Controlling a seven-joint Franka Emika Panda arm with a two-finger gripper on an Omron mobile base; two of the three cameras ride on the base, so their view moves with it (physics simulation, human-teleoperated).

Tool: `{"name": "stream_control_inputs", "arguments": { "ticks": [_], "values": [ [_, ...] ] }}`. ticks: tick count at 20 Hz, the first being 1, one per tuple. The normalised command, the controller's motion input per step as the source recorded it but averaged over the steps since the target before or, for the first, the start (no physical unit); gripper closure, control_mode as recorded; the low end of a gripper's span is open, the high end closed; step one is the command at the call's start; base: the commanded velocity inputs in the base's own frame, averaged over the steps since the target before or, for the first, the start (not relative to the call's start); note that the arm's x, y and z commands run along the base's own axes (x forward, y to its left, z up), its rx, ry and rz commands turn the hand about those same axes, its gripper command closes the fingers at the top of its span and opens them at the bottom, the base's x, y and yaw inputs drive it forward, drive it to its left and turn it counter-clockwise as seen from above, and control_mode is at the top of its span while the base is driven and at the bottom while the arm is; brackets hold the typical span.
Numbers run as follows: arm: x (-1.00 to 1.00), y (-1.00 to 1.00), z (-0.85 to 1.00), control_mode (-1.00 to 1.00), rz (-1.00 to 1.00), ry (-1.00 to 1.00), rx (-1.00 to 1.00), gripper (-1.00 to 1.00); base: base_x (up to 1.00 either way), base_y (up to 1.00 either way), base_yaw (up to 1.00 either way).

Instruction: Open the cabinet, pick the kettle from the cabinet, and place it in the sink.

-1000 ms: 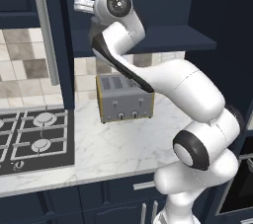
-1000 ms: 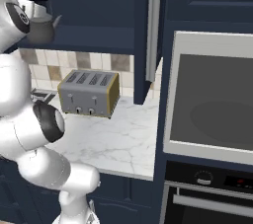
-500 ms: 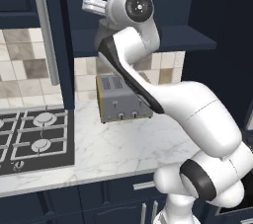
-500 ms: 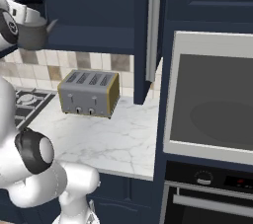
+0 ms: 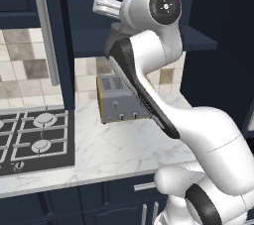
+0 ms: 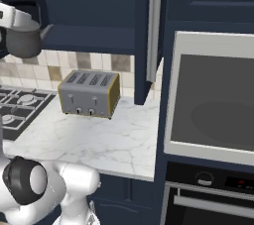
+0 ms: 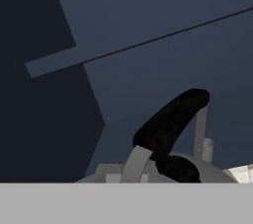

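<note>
The kettle (image 6: pixel 22 43), grey and round with its spout pointing right, hangs in the air just in front of the open cabinet (image 6: pixel 99 1), its base below the shelf's front edge. My gripper (image 6: pixel 14 21) is shut on the kettle from the front, low by its lid, beneath the arched handle's black grip. In the hand view the black handle (image 7: pixel 170 122) rises over the grey lid (image 7: pixel 212 171), with the cabinet's dark inside behind. In the left base view my own arm hides the kettle, and the hand (image 5: pixel 106 7) reaches left in front of the cabinet shelf (image 5: pixel 89 40). The sink is out of view.
Both cabinet doors stand open, with bar handles (image 5: pixel 47 40) (image 6: pixel 155 35). A silver toaster (image 5: pixel 121 100) (image 6: pixel 89 92) stands on the marble counter (image 6: pixel 99 140) below the kettle's right. A gas hob (image 5: pixel 34 137) lies left; a built-in oven (image 6: pixel 213 95) fills the right.
The gripper has carried the kettle out of the cabinet, leftward and a little lower in the right base view. The arm's upper part has swung toward the camera.
</note>
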Motion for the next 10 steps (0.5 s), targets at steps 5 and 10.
{"name": "stream_control_inputs", "arguments": {
  "ticks": [5, 10],
  "values": [
    [-0.75, -0.24, 0.00, -1.00, 0.00, -0.03, 0.00, 1.00, 0.00, 0.00, 0.00],
    [-0.75, -0.17, -0.12, -1.00, -0.01, -0.10, 0.00, 1.00, 0.00, 0.00, 0.00]
  ]
}}
